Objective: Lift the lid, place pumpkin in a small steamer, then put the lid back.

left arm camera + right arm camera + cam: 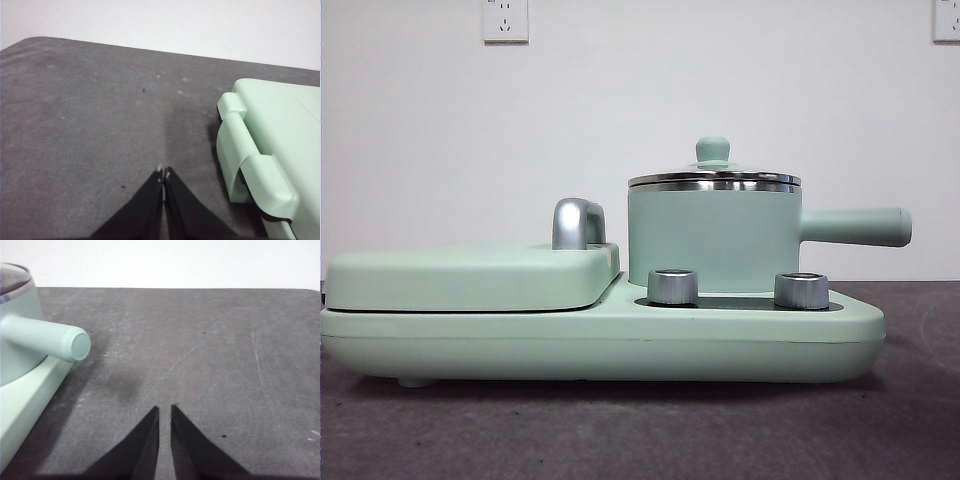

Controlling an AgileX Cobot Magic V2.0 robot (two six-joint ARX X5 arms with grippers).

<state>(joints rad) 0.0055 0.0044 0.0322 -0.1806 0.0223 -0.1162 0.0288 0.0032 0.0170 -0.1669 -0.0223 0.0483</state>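
lid (713,172) on small steamer (712,238) | handle pointing right | flat cover (470,275) left

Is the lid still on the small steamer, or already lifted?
On. The lid sits flat on the small steamer, steel rims meeting; no fingers near it.

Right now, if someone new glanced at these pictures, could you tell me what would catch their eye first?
The small steamer dominates: it stands on the right half of the mint-green cooker base, behind two steel knobs, with the lid on top and its long handle pointing right. To its left lies the flat green cover with a chrome handle. The left gripper and right gripper wait over bare dark table; no pumpkin shows.
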